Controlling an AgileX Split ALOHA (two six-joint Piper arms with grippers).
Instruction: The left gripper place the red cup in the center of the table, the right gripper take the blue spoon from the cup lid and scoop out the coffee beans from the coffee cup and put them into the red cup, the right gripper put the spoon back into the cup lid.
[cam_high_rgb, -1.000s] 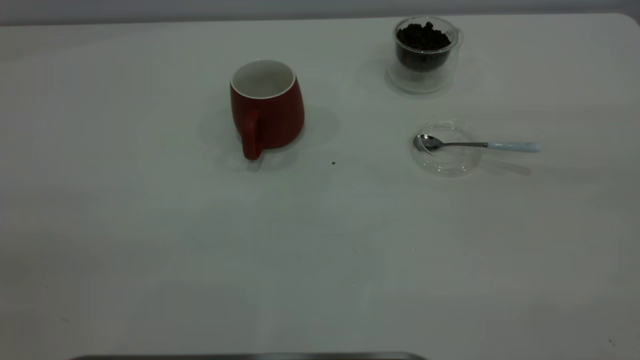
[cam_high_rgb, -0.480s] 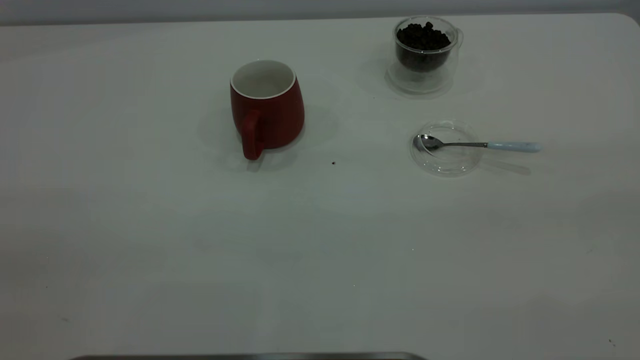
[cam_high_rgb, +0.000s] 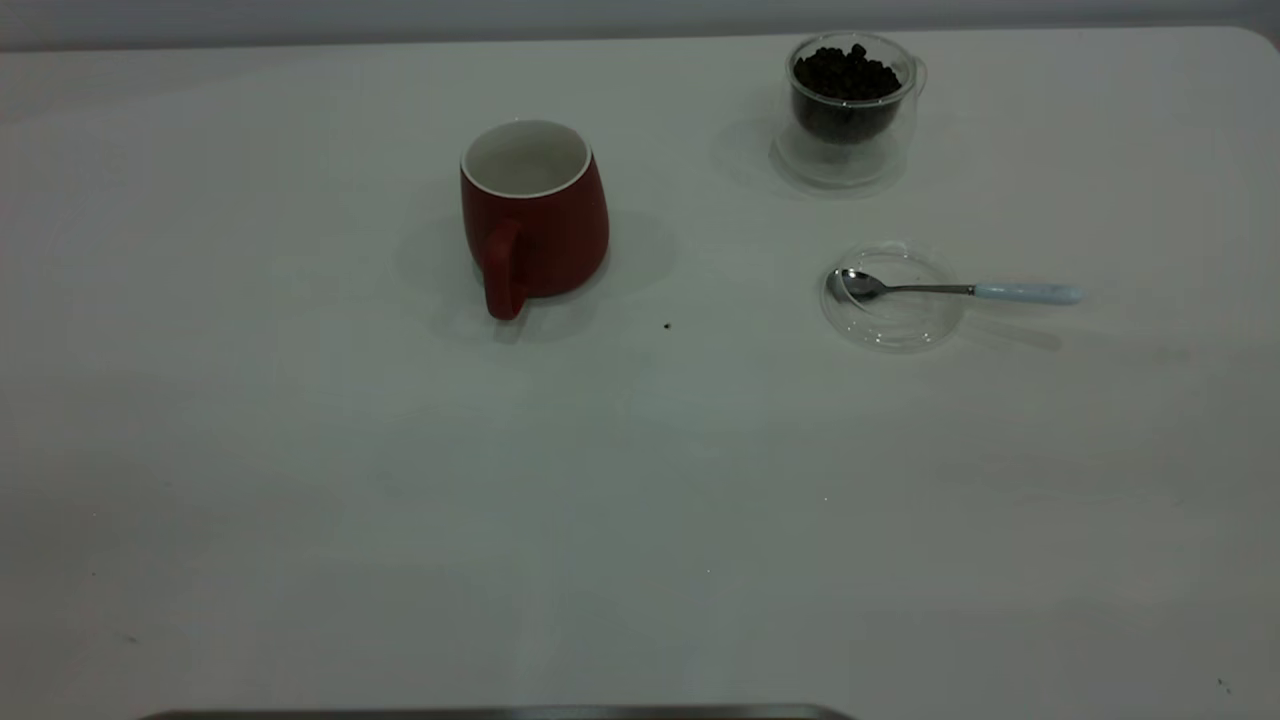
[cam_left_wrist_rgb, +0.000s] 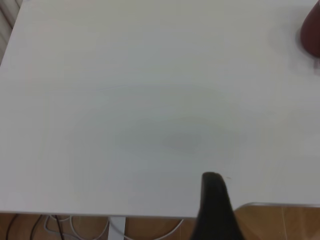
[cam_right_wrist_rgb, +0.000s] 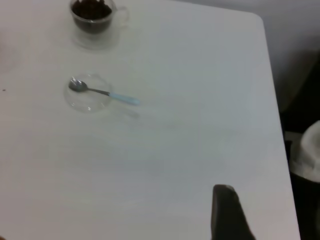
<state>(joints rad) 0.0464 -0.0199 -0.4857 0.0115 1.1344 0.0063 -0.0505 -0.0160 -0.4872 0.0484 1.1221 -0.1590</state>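
The red cup (cam_high_rgb: 533, 215) stands upright on the white tabletop (cam_high_rgb: 640, 480), left of centre, handle toward the camera, well apart from both claws. The coffee cup (cam_high_rgb: 846, 108) of coffee beans (cam_high_rgb: 846, 72) stands to its right; nearer, the blue spoon (cam_high_rgb: 955, 290) rests its bowl in the cup lid (cam_high_rgb: 892, 297). Of each claw, left (cam_left_wrist_rgb: 216, 207) and right (cam_right_wrist_rgb: 227, 212), only one dark finger seems visible, so I cannot tell their state.

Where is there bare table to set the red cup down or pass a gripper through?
Bare: the whole near half of the table, and the strip between the red cup and the cup lid. Crowded: the far right, with coffee cup, lid and blue spoon.
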